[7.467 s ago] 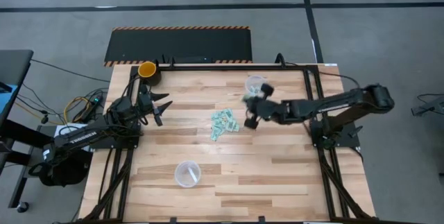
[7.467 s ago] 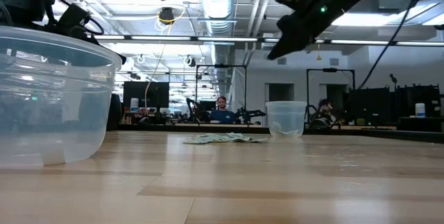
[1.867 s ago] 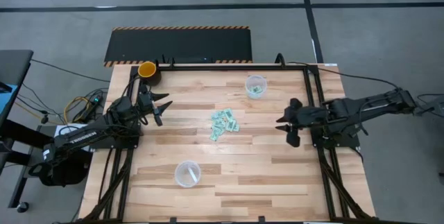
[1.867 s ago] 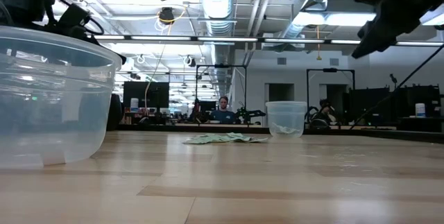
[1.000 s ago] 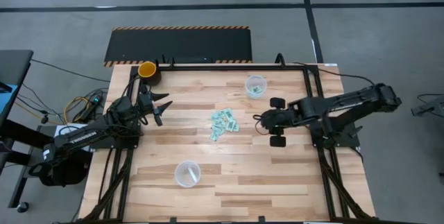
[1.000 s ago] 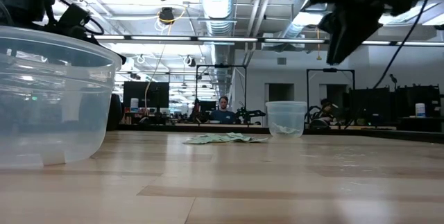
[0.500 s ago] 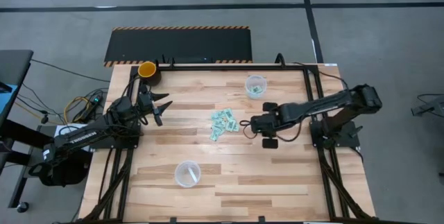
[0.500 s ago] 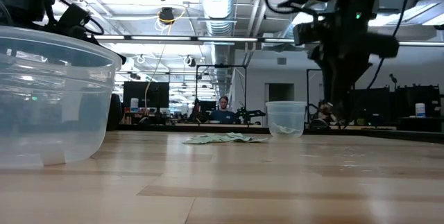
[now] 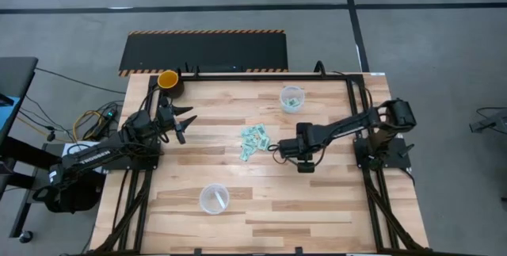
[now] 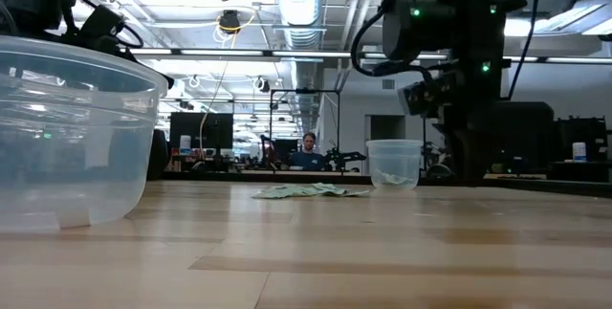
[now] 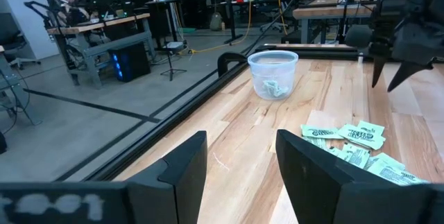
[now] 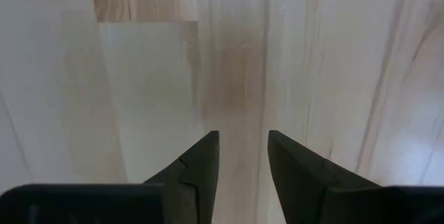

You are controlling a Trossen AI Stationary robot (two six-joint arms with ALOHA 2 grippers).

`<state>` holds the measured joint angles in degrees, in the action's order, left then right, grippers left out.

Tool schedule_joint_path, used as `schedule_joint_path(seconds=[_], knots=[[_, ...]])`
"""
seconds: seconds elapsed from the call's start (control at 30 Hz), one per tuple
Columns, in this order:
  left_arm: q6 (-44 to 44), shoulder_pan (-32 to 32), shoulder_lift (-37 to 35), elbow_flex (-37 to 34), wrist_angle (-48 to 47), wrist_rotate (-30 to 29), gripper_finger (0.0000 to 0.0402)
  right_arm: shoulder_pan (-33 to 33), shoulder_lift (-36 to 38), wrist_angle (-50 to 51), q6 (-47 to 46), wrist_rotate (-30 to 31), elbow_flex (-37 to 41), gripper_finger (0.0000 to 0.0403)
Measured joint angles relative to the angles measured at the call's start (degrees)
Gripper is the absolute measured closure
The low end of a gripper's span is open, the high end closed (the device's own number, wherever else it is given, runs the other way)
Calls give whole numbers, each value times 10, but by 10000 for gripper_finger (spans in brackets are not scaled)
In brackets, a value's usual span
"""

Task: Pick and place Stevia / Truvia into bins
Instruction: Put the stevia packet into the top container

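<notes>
Yellow-orange cup with dark base at far left corner of pale wooden plank table; black hazard-striped mat beyond.

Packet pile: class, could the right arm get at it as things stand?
Probably yes. The right end effector hangs open and empty beside the packet pile, pointing down at bare table, with nothing between them. The left arm waits at the left edge.

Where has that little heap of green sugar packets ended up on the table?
Seen from above, the packets lie near the table's middle, just left of the right gripper and below the far clear cup.
</notes>
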<state>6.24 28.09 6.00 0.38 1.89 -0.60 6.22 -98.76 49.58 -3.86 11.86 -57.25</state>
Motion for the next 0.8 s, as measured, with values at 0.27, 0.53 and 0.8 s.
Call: schedule_joint_path(seconds=[0.27,0.53,0.8], knots=[[0,0,0,0,0,0,239,0,17,11,0,0,-8,287],[0,0,0,0,0,0,239,0,45,56,13,0,-66,287],[0,0,0,0,0,0,239,0,49,55,44,0,-106,287]])
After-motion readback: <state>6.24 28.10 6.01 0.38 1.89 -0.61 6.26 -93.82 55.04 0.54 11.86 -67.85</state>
